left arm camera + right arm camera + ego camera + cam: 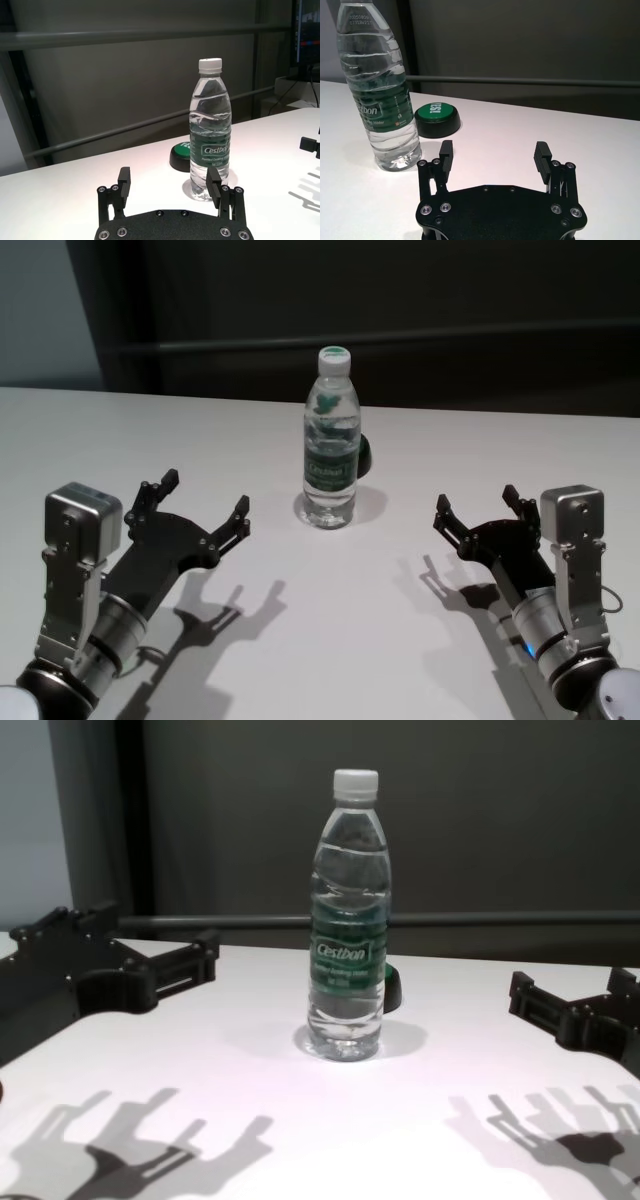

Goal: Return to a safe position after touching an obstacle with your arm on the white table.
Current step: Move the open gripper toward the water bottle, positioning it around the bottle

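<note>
Bottle stands upright mid-bench, cap on, touching neither arm. Just behind it, a dark green-topped button. White bench carries both.

Left claw released, fingers spread, hanging near the bottle on its left, clear of it. Right claw released too, off to the bottle's right and farther from it.

Risks, as I judge: the bottle is tall with a narrow base, so a sideways sweep of the left claw while retreating could tip it, possibly onto the button. Pulling straight back looks safer. A low retreat could scrape the bench.

Count: one bottle, one button, two claws, one bench.
</note>
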